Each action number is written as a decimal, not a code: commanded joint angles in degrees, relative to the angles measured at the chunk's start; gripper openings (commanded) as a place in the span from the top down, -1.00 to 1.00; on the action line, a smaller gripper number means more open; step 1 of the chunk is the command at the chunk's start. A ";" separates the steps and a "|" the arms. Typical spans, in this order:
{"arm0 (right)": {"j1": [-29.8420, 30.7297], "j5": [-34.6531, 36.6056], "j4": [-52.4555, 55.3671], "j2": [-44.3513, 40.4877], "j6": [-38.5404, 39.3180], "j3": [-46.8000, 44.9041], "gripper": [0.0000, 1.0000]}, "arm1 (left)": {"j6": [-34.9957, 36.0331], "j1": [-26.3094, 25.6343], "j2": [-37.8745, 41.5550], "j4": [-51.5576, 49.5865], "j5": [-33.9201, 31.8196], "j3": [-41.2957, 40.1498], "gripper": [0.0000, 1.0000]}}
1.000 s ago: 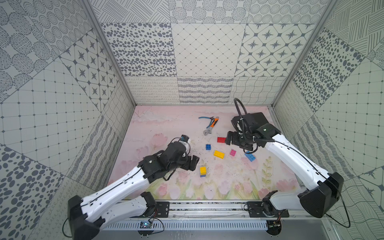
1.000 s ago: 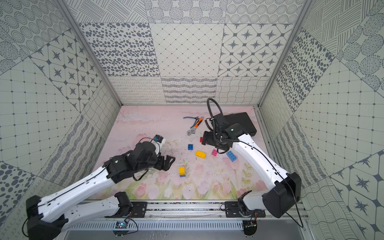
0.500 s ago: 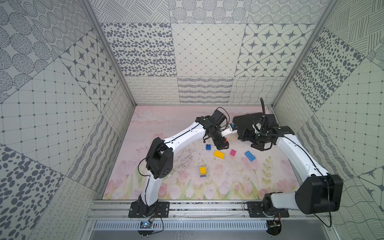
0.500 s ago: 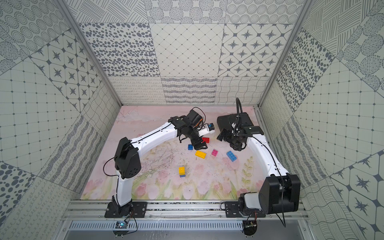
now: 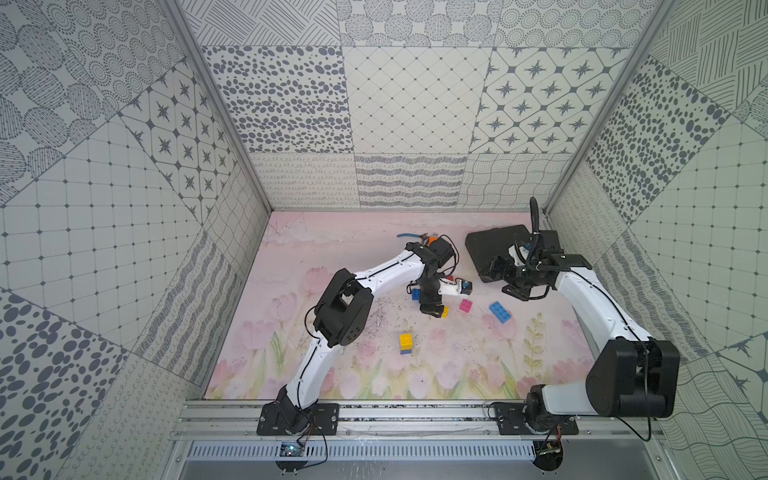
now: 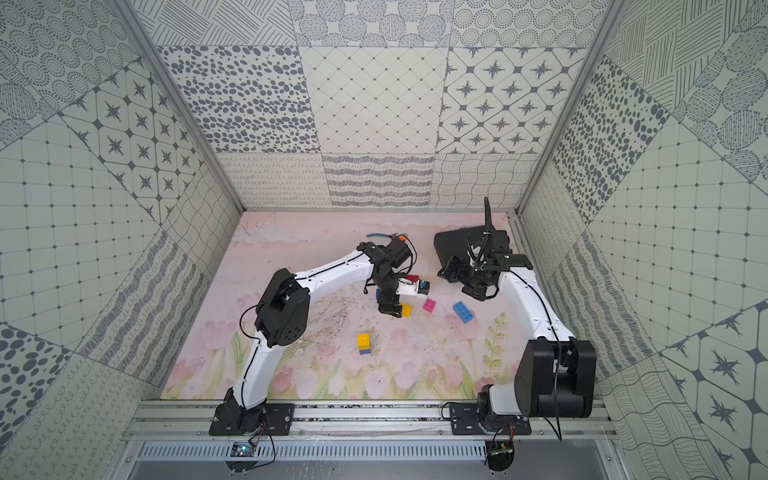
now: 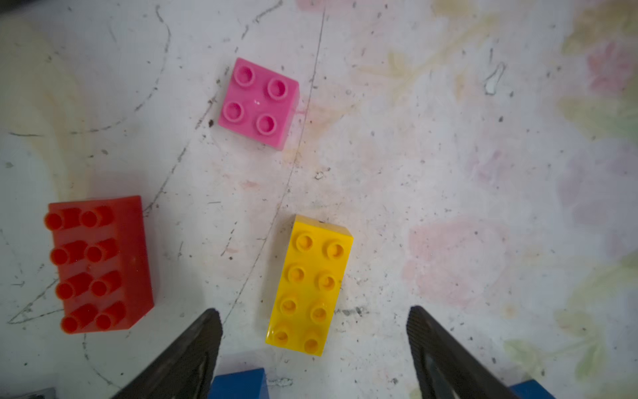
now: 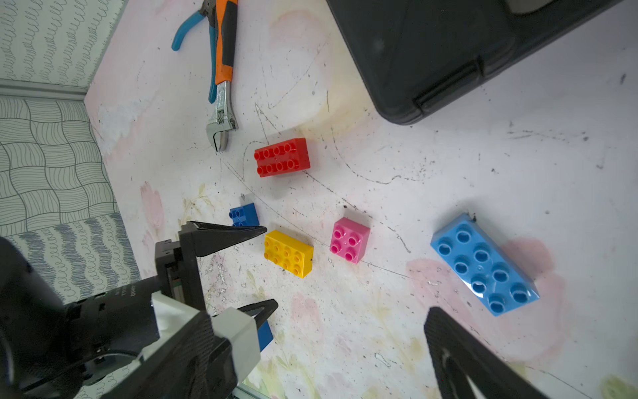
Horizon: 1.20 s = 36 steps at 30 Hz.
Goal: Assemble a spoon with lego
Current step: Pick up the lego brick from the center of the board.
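The lego lies loose on the pink mat, and no spoon shape shows. My left gripper [image 7: 312, 316] [image 5: 432, 309] hangs open right above the oblong yellow brick [image 7: 310, 283] [image 5: 444, 311], a finger on each side, touching nothing. Around it lie a pink square brick [image 7: 259, 103] [image 8: 349, 240], a red oblong brick [image 7: 100, 262] [image 8: 282, 157], a small blue brick [image 8: 244, 215] and a light blue oblong brick [image 8: 483, 264] [image 5: 500, 312]. A yellow brick stacked on a blue one [image 5: 406, 343] stands nearer the front. My right gripper [image 8: 317, 338] [image 5: 519, 291] is open and empty, raised beside the light blue brick.
A black case [image 5: 490, 249] lies at the back right, under my right wrist. An orange-handled wrench [image 8: 226, 41] and blue-handled pliers [image 8: 186, 31] lie at the back, behind my left arm. Patterned walls close in three sides.
My left arm swung from the front left out to the bricks and now hangs over the yellow brick. My right arm drew back toward the black case.
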<state>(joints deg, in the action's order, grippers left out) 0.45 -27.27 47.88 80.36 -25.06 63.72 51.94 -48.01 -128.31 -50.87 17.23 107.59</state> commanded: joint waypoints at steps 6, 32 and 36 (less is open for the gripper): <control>-0.01 -2.27 -3.23 -0.38 1.58 -1.96 -0.96 | 9.93 -1.89 -0.32 8.28 -5.70 -4.52 -0.72; 0.00 -1.91 -3.57 -2.38 1.86 -3.52 -0.96 | 7.88 -2.33 -3.29 4.87 -6.92 -1.07 0.36; 0.02 -2.00 -3.17 -2.73 1.83 -3.43 -0.96 | 6.93 -2.68 -1.70 4.07 -7.58 -1.68 0.55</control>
<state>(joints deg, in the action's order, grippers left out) 0.45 -29.50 45.60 79.22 -24.56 60.25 59.94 -50.26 -131.55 -43.99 11.11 106.52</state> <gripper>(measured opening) 0.980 0.333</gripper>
